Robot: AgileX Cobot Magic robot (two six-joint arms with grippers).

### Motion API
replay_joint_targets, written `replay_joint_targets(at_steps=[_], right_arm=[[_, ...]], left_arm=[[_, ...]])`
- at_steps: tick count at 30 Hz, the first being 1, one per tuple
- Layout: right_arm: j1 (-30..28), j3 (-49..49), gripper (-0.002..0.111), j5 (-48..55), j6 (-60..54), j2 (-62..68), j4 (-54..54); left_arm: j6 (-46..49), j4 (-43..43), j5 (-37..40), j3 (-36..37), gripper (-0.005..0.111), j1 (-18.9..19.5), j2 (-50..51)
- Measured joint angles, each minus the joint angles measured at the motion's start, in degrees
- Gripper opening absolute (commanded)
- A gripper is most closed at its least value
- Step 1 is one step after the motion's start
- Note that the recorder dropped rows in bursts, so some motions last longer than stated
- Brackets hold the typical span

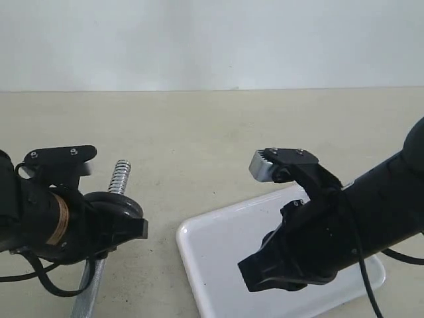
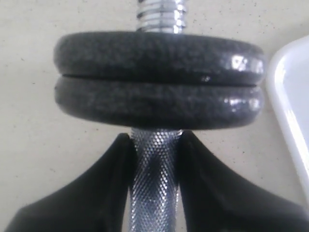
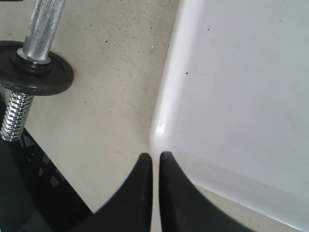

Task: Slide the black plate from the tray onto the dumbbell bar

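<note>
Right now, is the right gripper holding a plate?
No: the right gripper is shut on nothing by the tray corner; the black plate sits on the dumbbell bar.

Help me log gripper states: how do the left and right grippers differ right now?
The left gripper is clamped on the knurled middle of the dumbbell bar; the right gripper holds nothing. The left sits right beside the black plates on the bar; the right hangs over a corner of the tray. Both have black fingers.

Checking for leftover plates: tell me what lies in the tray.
Nothing shows on the visible part of the tray; the right arm hides the rest. Two black plates sit on the dumbbell bar.
</note>
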Motion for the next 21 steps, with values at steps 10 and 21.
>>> replay_joint_targets(at_steps=[10, 21], right_arm=[[0.0, 0.0, 0.001, 0.77, -0.6, 0.0, 0.13], [0.0, 0.0, 0.001, 1.26, -1.0, 0.0, 0.15]], left_arm=[[-0.27, -13.24, -0.11, 0.0, 0.004, 0.0, 0.0], [-0.36, -19.54, -3.35, 0.0, 0.004, 0.11, 1.79]])
